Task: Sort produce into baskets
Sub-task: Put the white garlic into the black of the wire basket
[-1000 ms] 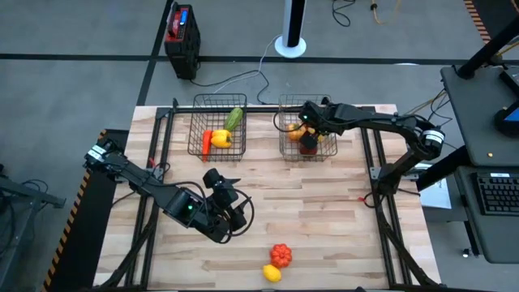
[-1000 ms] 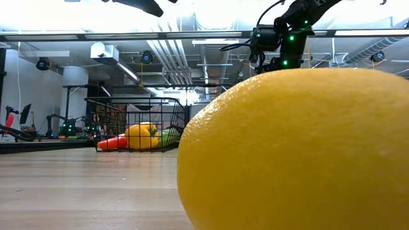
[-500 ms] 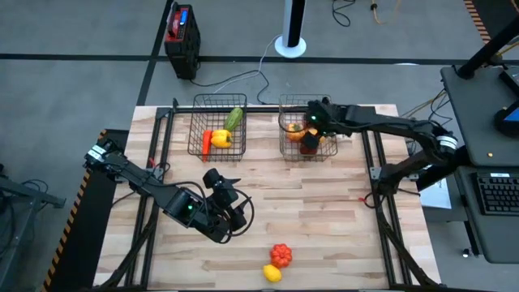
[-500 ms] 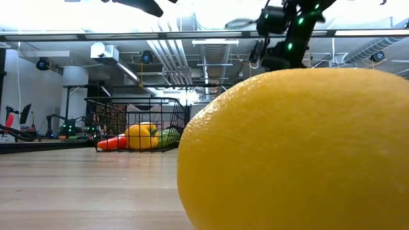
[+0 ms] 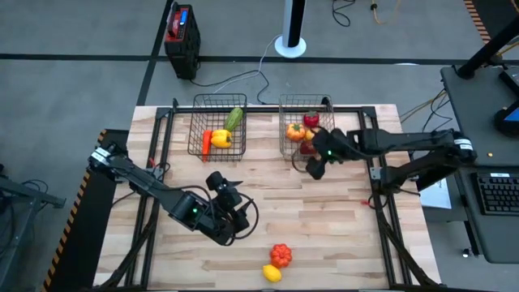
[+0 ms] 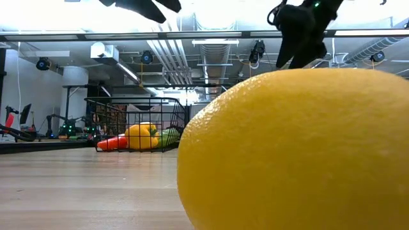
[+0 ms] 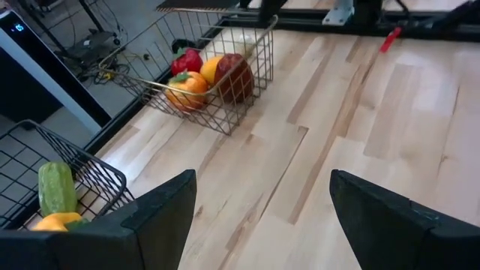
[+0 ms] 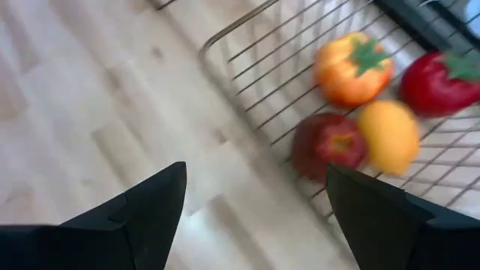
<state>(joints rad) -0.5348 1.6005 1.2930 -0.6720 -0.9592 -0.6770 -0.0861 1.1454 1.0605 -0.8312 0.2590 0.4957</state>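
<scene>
Hovering with fingers spread and empty, the right gripper (image 5: 315, 168) sits just off the near edge of the right basket (image 5: 285, 143). Left gripper (image 5: 235, 217) waits open mid-table. In the left basket (image 5: 195, 130), the cucumber (image 5: 233, 118) lies with its long axis toward 1 o'clock. A lemon (image 5: 272, 273) rests at 6 o'clock.

grey floor (image 5: 81, 81), ceiling pipes (image 6: 172, 54), strip lights (image 6: 192, 34)
</scene>
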